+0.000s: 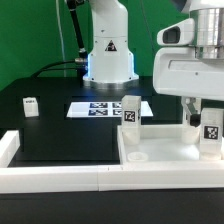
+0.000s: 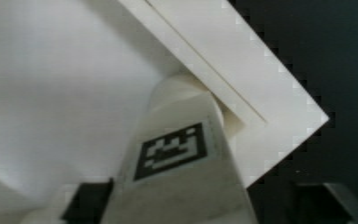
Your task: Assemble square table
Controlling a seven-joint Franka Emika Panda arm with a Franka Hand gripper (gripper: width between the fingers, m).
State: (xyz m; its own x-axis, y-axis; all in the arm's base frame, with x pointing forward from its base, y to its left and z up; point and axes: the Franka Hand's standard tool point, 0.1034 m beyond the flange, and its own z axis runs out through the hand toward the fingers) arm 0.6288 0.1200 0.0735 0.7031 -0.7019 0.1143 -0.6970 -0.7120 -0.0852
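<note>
The white square tabletop slab (image 1: 165,152) lies flat at the front on the exterior view's right. One tagged white leg (image 1: 130,112) stands upright on its far left corner. A second tagged leg (image 1: 211,131) stands at the slab's near right corner, under my gripper (image 1: 200,118). In the wrist view this leg (image 2: 179,150) rises between my dark fingers (image 2: 91,200), over the slab (image 2: 51,90) near its edge. My gripper (image 2: 208,205) straddles the leg, and a gap shows on one side, so it is open. A third small leg (image 1: 30,105) lies far off on the exterior view's left.
The marker board (image 1: 105,107) lies flat in the middle of the black table. A long white border wall (image 1: 60,180) runs along the front edge and turns up at the left end. The robot's base (image 1: 108,50) stands at the back.
</note>
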